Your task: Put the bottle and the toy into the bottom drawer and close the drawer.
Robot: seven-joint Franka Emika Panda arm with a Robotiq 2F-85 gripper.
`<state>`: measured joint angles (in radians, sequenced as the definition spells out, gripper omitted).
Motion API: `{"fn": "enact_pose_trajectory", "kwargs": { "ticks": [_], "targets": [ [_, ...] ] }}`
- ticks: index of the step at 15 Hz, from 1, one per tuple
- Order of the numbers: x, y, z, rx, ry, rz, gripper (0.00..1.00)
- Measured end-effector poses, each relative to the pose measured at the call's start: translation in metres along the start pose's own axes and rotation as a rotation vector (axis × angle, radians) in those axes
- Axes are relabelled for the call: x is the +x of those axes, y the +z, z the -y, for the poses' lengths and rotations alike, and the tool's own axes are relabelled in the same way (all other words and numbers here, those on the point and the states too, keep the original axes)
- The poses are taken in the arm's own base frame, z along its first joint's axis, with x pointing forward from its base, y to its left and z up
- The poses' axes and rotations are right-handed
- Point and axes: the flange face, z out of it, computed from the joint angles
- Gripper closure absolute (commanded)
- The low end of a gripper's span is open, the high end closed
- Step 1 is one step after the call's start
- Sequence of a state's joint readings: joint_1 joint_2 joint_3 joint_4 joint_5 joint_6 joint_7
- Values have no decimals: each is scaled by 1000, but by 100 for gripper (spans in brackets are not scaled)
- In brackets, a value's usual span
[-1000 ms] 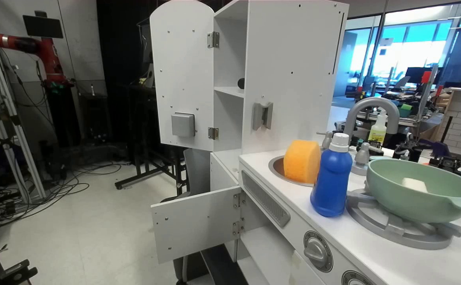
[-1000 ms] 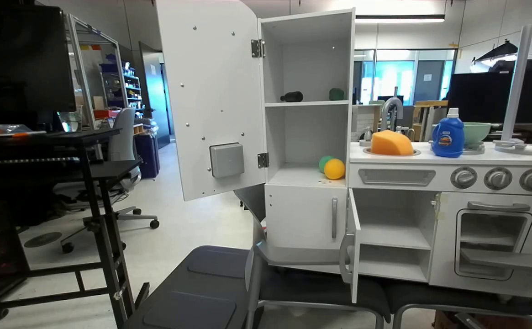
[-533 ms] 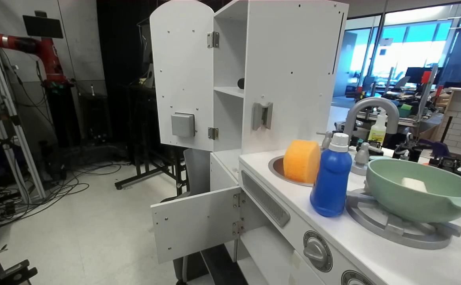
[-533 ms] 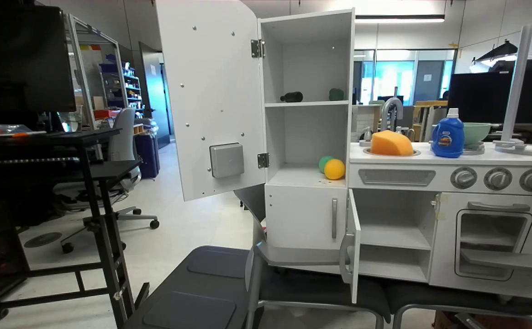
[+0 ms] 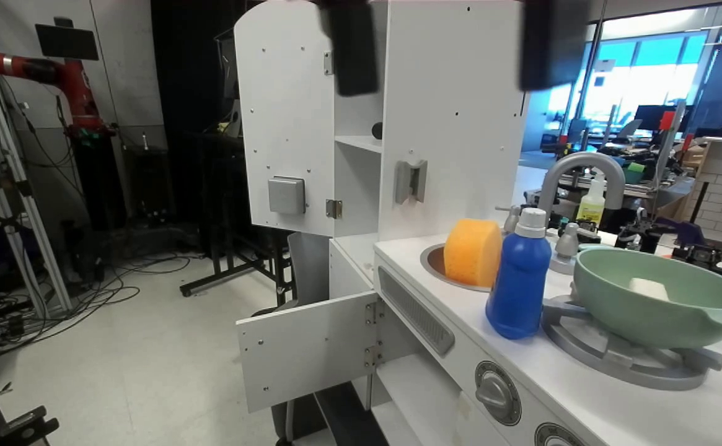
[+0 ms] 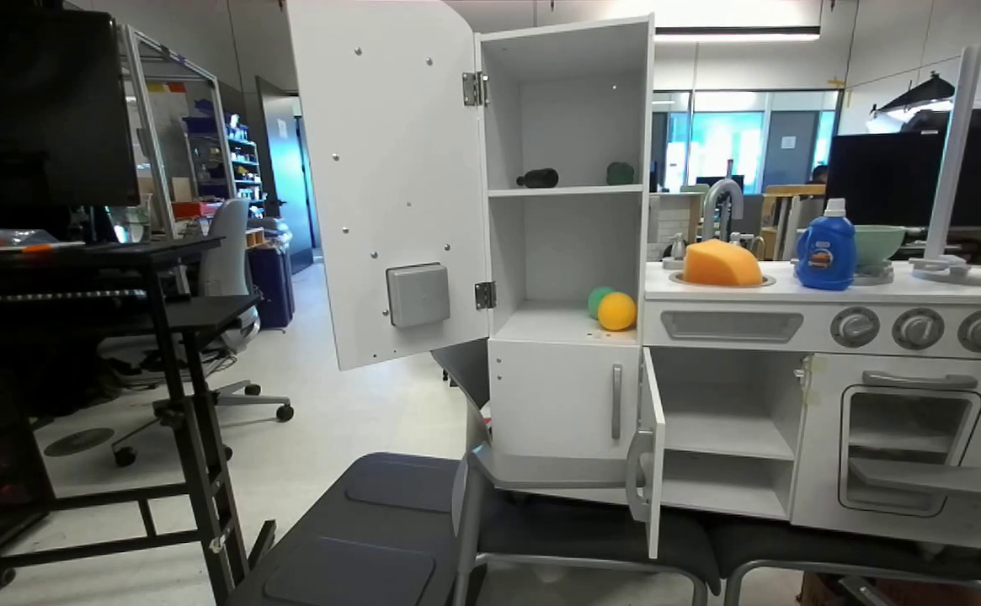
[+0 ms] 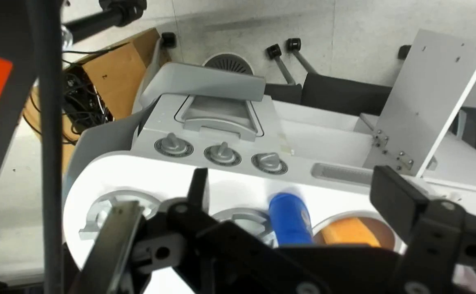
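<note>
On the white counter the blue bottle (image 5: 519,279) stands upright, white cap on, in both exterior views. Beside it an orange wedge-shaped toy (image 6: 721,263) rests in the round sink. My gripper (image 5: 446,91) hangs high above the counter, fingers (image 5: 351,52) wide apart with nothing between them. In the wrist view the gripper (image 7: 290,175) is open, and the bottle (image 7: 289,218) and toy (image 7: 350,232) appear between its fingers but farther down; the bottle's cap is hidden there. The bottom drawer shows as a low white compartment (image 6: 722,417), its flat front (image 5: 308,350) swung out on hinges.
Right of the bottle, a green bowl (image 5: 664,297) holding a white piece sits on a grey burner. A grey faucet (image 5: 584,162) rises behind the sink. The tall cupboard's door (image 6: 389,177) stands wide out. Grey chairs (image 7: 205,79) press against the kitchen's front.
My gripper has come into sight at the top of an exterior view, and a dark part of the arm at the top right of another. The bottle, toy and compartment front have not moved.
</note>
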<state>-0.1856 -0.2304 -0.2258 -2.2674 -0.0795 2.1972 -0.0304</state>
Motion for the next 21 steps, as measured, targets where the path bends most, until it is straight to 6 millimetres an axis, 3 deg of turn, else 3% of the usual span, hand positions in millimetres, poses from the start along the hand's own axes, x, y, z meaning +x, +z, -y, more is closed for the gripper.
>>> {"fn": "enact_pose_trajectory", "kwargs": {
  "ticks": [8,14,17,21],
  "targets": [
    [127,51,-48,-17,75,-19,0],
    [192,100,-80,-46,-44,3,0],
    [220,121,-71,-42,-104,-2,0],
    [243,130,-35,-10,-183,4,0]
  ]
}}
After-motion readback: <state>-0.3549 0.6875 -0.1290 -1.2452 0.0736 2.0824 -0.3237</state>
